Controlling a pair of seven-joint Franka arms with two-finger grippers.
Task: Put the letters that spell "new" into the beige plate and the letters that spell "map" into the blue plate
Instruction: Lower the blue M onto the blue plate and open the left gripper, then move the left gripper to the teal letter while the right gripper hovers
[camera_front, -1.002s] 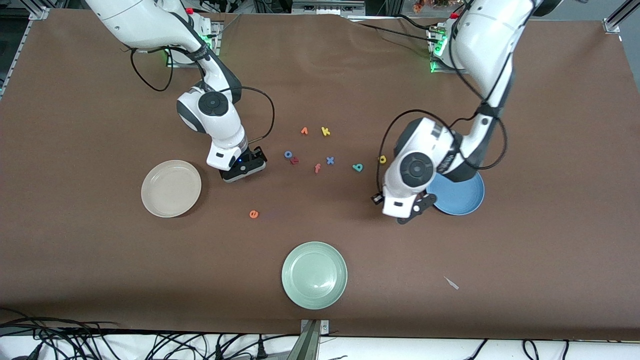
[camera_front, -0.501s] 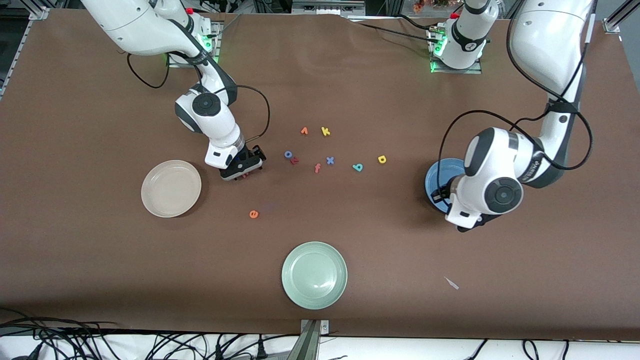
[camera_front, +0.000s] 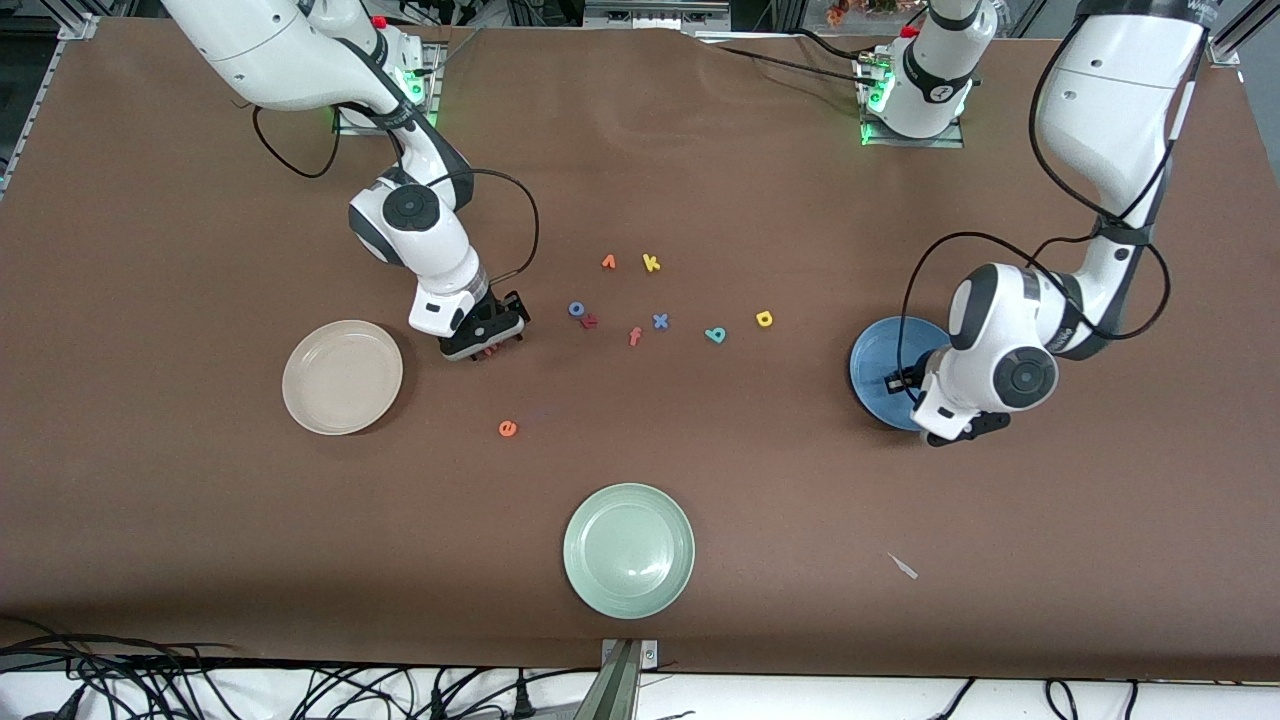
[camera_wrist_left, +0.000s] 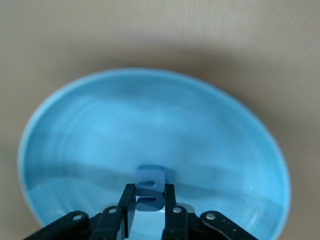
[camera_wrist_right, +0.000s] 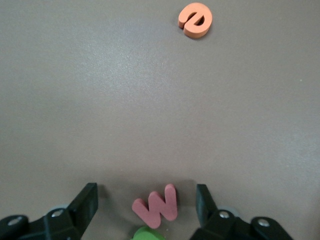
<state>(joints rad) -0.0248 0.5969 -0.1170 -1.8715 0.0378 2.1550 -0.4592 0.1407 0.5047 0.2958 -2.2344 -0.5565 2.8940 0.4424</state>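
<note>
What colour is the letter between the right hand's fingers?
Salmon-red: the "w", clearest in the right wrist view.

Glossy white arm shells with dark grey joint caps, looping black cables, black jaws, green base lights.

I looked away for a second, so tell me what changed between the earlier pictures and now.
The left gripper, holding the periwinkle-blue "m", swung toward the left arm's end of the table and is now over the blue plate. The right gripper settled over the salmon-red "w", fingers open around it. The orange "e", beige plate and other letters stayed put.
</note>
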